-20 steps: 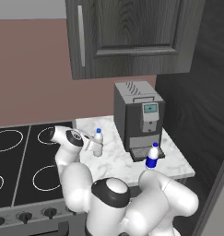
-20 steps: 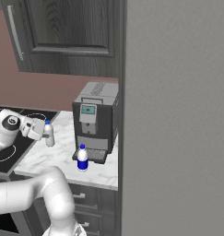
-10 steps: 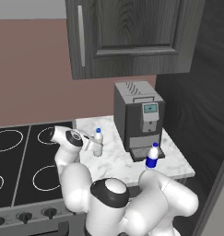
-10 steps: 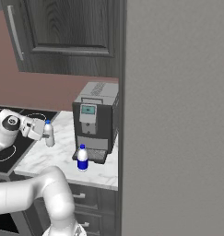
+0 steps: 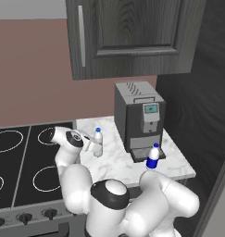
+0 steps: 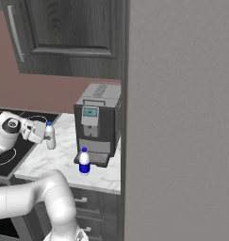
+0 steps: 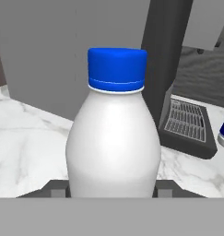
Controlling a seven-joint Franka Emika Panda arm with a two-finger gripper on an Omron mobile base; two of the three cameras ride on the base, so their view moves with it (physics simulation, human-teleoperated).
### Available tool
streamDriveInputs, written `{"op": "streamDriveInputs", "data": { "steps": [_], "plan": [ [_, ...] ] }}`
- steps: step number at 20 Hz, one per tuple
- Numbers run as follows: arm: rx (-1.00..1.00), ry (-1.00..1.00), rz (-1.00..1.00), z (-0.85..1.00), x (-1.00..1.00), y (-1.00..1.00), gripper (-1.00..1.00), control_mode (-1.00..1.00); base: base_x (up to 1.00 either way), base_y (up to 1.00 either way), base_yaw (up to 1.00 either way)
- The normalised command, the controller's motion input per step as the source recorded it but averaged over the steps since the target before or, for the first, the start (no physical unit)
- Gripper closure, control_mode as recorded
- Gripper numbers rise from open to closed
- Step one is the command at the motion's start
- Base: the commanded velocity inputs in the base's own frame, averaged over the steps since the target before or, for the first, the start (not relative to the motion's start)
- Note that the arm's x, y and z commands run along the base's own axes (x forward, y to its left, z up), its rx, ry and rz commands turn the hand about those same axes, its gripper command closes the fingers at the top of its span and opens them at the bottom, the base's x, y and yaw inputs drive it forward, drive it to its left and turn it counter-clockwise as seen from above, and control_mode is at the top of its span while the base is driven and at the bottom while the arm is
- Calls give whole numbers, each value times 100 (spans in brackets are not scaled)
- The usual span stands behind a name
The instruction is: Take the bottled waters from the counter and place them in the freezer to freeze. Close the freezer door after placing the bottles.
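A pale bottled water [image 7: 113,138] with a blue cap stands upright on the white marble counter [image 5: 115,163] next to the stove. My gripper [image 7: 112,189] reaches in from the stove side, and its fingers press against both sides of the bottle's lower body [image 5: 98,142] [image 6: 50,135]. A second bottled water [image 5: 153,157] [image 6: 84,162], with a dark blue lower band, stands near the counter's front edge, in front of the coffee machine. The freezer's flat grey side [image 6: 182,117] rises at the right, and the freezer door is out of view.
A dark grey coffee machine [image 5: 139,118] [image 6: 98,122] stands at the back of the counter, its drip tray [image 7: 187,122] just beyond the held bottle. The black stove top [image 5: 21,162] lies to the left. Dark wall cabinets [image 5: 132,32] hang overhead.
The fingers have closed in from wide open onto the pale bottle. The bottle and the arm stay where they were.
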Motion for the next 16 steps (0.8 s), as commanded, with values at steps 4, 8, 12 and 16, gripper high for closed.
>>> {"op": "streamDriveInputs", "data": {
  "steps": [4, 8, 12, 16],
  "plan": [
    [0, 0, 0, 0, -4, 0, 100, -100, 0, 0, 0],
    [-5, -5, -2, 8, -24, 0, 100, -100, 0, 0, 0],
    [-2, -15, -8, 29, -58, -4, 100, -100, 0, 0, 0],
    [0, -19, -16, 36, -74, -36, 100, -100, 0, 0, 0]
  ]
}}
